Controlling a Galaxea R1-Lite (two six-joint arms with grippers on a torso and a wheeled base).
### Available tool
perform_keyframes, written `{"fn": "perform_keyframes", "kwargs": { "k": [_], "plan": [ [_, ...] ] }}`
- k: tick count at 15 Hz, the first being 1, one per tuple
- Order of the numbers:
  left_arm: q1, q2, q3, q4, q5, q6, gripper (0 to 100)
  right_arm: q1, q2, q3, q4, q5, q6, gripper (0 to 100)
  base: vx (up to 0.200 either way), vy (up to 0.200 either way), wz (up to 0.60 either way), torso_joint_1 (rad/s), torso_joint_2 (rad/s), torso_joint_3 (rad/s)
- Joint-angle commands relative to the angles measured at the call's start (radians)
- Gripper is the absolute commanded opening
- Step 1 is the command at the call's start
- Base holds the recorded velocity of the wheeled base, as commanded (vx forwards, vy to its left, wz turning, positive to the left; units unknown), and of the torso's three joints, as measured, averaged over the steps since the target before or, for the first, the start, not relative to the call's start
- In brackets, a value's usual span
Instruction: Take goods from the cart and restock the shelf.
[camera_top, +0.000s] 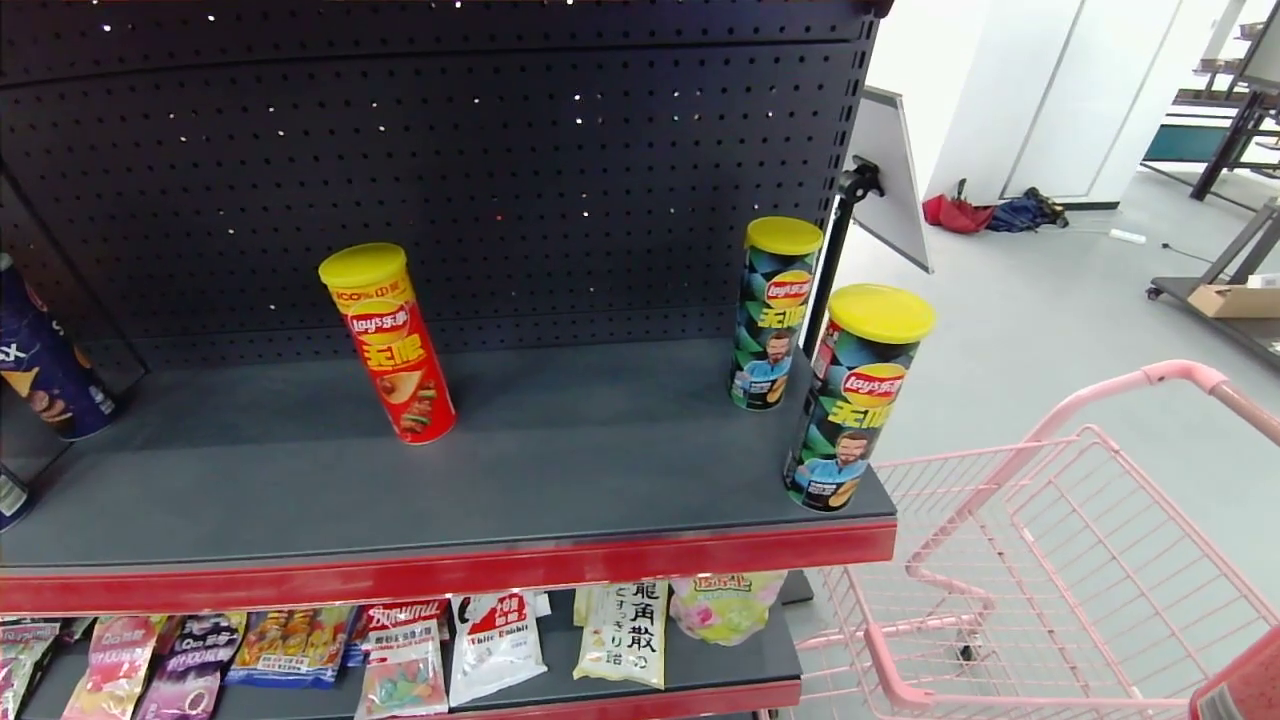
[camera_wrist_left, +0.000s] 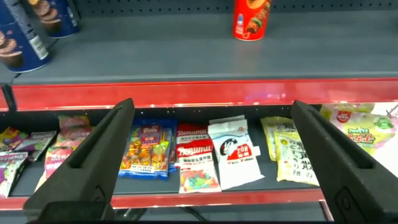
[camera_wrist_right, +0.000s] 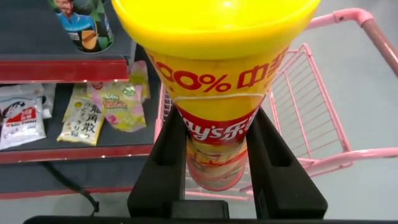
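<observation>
My right hand (camera_wrist_right: 217, 158) clamps a red cardboard crisp tube with yellow plastic lid (camera_wrist_right: 214, 74) over the pink wire cart (camera_top: 1185, 374), at four o'clock from the grey shelf (camera_top: 300, 490); my left hand (camera_wrist_left: 205, 155) gapes wide.

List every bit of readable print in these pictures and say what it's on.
"Lay's" and "无限": red can.
"Lay's": rear green can and front green can.
"100%" and "中": held can in the right gripper.
"龍角散": white packet.
Print on the other packets: "White Rabbit" on one; the rest mostly too small or blurred.
</observation>
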Motion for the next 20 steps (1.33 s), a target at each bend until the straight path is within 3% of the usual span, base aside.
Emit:
{"fn": "perform_keyframes", "kwargs": {
  "k": [1,20],
  "plan": [
    [0.0,0.001,0.0,0.0,0.0,0.001,100,0.028,-0.06,0.054,-0.023,0.002,0.0,0,0.0,0.2,0.0,0.002,0.0,0.002],
    [0.0,0.001,0.0,0.0,0.0,0.001,100,0.049,-0.117,0.093,-0.026,0.001,0.0,0,0.0,0.2,0.0,0.003,0.0,0.001]
  ]
}}
